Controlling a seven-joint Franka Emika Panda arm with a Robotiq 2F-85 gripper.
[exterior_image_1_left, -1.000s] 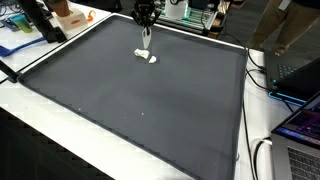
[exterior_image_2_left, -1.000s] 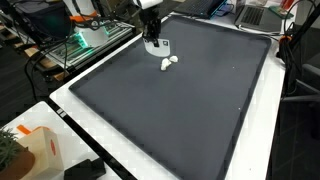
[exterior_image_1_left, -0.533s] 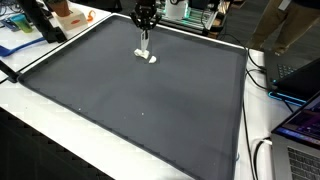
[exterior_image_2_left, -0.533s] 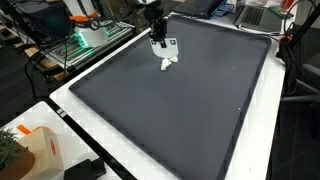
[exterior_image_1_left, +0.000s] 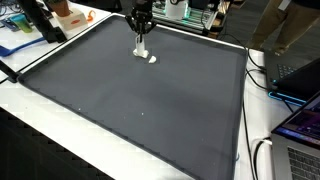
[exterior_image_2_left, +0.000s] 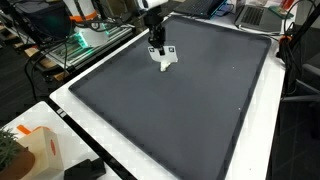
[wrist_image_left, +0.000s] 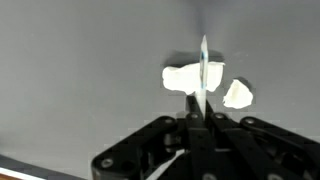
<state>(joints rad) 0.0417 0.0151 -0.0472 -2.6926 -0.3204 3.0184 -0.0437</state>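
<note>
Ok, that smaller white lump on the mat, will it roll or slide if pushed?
Probably slides or tumbles rather than rolls: the smaller white lump looks irregular and ragged-edged. Likely light, being small, so a nudge from the flat white plate in the shut pincer may flick it across the dark mat. Possibly crumbly.

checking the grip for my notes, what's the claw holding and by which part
A flat white plate, pinched at one edge in the shut claw; what it is cannot be told.

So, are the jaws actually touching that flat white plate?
Touching. The wrist view shows the flat white plate clamped between the shut jaws, standing edge-on out of them.
</note>
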